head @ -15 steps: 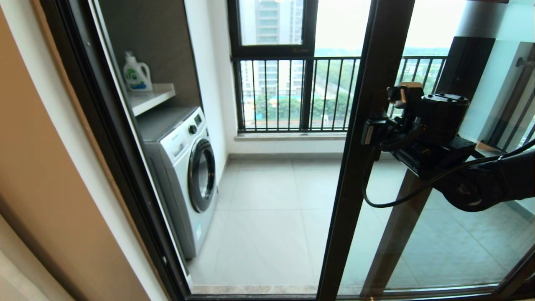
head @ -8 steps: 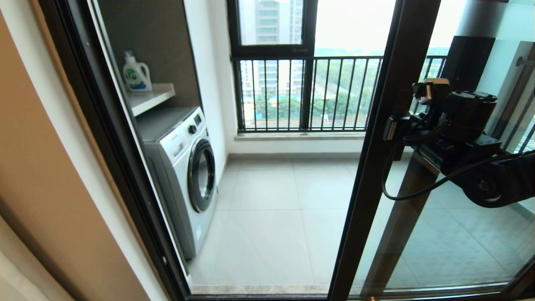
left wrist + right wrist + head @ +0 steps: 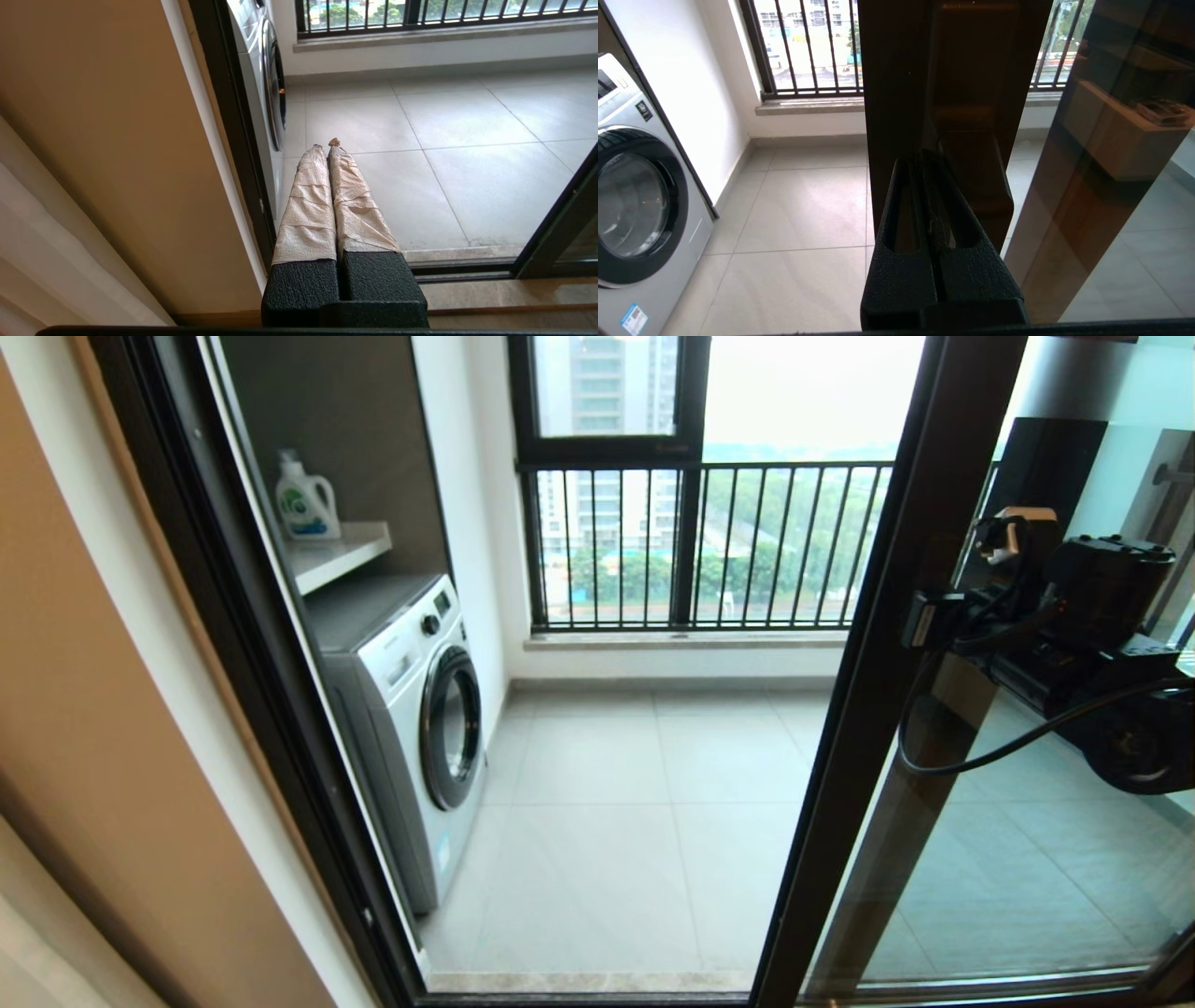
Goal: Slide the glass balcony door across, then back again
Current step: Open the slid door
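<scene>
Balcony floor (image 3: 635, 821) lay tiled | shelf (image 3: 336, 555) held detergent bottle (image 3: 304, 502) | glass balcony door (image 3: 878, 691) right of opening | right gripper (image 3: 930, 161) jaws pressed together at handle (image 3: 971, 154), seen by right wrist | left gripper (image 3: 325, 145) jaws together, idle low.

Head looks down at balcony — both wrists, lower, share washing machine (image 3: 411, 709).

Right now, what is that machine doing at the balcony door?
The robot's right gripper, fingers shut, is pressed against the dark frame of the glass balcony door by its handle, and over the last second the door has slid to the robot's right, widening the opening. The left gripper is shut and idle, low by the doorway near the washing machine.
</scene>
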Motion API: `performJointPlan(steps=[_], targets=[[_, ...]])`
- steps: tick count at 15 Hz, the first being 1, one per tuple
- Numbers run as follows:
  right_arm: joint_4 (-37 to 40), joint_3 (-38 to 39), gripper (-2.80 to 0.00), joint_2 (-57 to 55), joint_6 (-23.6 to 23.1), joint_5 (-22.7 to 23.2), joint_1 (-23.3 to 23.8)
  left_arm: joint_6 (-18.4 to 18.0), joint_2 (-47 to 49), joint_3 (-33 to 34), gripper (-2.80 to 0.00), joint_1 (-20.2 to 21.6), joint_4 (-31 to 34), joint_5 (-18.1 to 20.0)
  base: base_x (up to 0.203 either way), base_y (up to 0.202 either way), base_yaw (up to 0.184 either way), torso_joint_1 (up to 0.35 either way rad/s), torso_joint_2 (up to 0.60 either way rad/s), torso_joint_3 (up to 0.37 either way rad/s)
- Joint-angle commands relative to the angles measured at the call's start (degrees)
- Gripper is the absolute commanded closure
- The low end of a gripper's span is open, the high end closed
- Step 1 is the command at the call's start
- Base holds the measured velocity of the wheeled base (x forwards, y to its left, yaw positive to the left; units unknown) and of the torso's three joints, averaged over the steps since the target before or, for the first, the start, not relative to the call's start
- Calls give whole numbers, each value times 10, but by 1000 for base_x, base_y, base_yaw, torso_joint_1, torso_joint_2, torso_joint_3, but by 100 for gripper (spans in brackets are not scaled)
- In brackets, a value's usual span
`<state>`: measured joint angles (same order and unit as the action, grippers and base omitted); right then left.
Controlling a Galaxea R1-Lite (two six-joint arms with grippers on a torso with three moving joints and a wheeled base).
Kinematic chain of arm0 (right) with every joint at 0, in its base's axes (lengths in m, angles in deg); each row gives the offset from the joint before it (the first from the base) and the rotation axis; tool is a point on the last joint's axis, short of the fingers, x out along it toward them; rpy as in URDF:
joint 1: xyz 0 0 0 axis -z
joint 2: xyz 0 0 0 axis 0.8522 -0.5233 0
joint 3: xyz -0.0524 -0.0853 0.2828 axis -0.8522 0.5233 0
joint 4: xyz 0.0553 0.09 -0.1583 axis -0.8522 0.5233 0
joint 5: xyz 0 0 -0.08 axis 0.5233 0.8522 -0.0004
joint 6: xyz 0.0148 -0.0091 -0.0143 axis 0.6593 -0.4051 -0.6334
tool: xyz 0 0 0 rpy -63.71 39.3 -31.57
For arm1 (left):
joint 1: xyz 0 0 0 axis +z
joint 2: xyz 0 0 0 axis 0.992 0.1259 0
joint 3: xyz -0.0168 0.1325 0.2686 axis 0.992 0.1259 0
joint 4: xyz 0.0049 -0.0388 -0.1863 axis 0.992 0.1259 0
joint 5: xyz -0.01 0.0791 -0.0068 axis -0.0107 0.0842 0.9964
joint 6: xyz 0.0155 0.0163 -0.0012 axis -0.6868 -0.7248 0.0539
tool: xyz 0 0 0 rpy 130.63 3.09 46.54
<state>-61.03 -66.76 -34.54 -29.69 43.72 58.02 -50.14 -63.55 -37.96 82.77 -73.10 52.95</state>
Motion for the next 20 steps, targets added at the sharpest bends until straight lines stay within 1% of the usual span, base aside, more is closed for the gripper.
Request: performJointPlan(steps=[1, 7, 9, 12, 13, 17, 20], targets=[[-3, 1, 0, 2, -1, 5, 24, 0, 1, 1, 0, 0, 0, 0, 0, 0, 0, 0, 0, 0], [-4, 2, 0, 1, -3, 29, 73, 0, 1, 1, 0, 0, 0, 0, 0, 0, 0, 0, 0, 0], [-4, 3, 0, -1, -14, 46, 88, 0, 1, 1, 0, 0, 0, 0, 0, 0, 0, 0, 0, 0], [-4, 2, 0, -1, -18, 58, 112, 0, 1, 1, 0, 0, 0, 0, 0, 0, 0, 0, 0, 0], [-5, 3, 0, -1, -19, 69, 121, 0, 1, 1, 0, 0, 0, 0, 0, 0, 0, 0, 0, 0], [-13, 3, 0, -3, -27, 88, 146, 0, 1, 1, 0, 0, 0, 0, 0, 0, 0, 0, 0, 0], [-13, 4, 0, -3, -27, 92, 151, 0, 1, 1, 0, 0, 0, 0, 0, 0, 0, 0, 0, 0]])
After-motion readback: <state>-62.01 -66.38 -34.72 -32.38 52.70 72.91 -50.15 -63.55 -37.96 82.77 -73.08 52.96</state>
